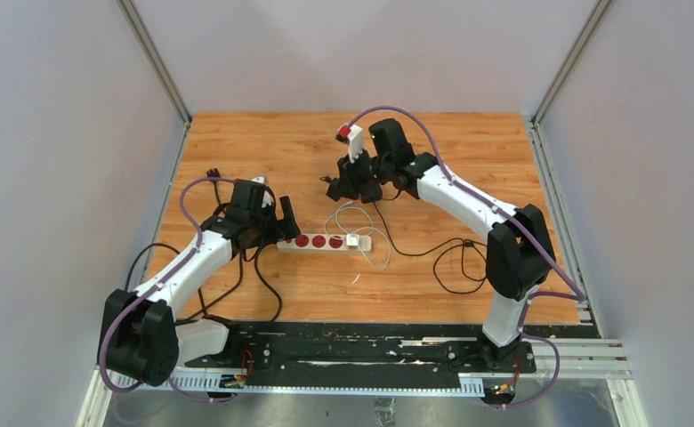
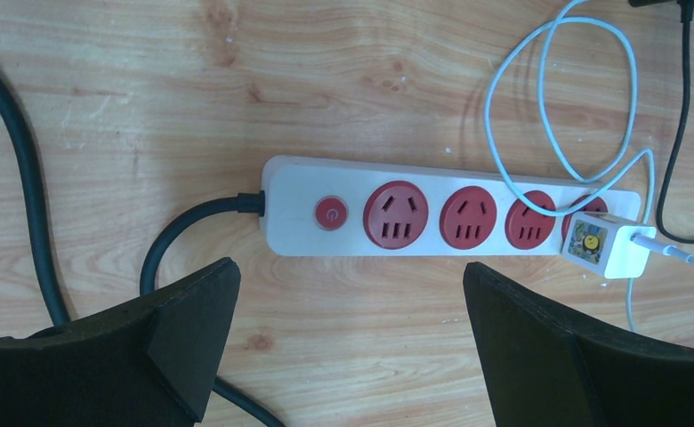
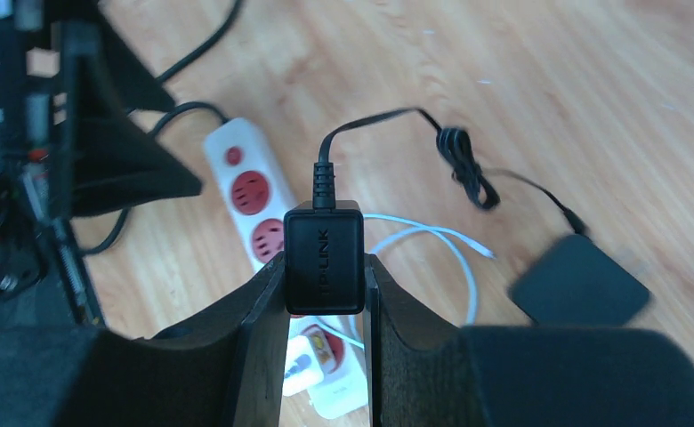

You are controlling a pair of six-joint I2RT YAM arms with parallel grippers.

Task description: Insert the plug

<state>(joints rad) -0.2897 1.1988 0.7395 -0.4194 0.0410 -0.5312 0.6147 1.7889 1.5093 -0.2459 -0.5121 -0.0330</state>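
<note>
— How much room is there round the edges?

— The wooden table (image 1: 468,151) is boxed in by pale grey walls (image 1: 50,133) on the left, the right and the far side, with metal rails in the far corners. Open wood lies along the far side. The clutter sits in the middle and toward the near edge.

— What clutter?

— A white power strip (image 2: 450,209) lies flat near the middle, running left to right. Its thick black cord (image 2: 183,227) leaves the left end and loops back toward the left arm's base. A white charger (image 2: 606,246) fills the rightmost outlet, and its white cable (image 2: 548,89) curls on the wood just beyond the strip. Three red sockets (image 2: 396,213) between the red switch (image 2: 330,213) and the charger are free.

— And the left gripper?

— The left gripper (image 2: 348,267) hangs over the strip's switch end, jaws spread wide, nothing between them. Whether it touches the strip I cannot tell.

— The right one?

— The right gripper (image 3: 324,271) is clamped on the black TP-LINK adapter plug (image 3: 324,249), one finger pressed to each flat side. Its thin black lead (image 3: 464,169) leaves the end farthest from the wrist camera and trails off across the table to the right. In the top view this gripper sits on the far side of the strip, apart from it, and the plug is in no socket.
</note>
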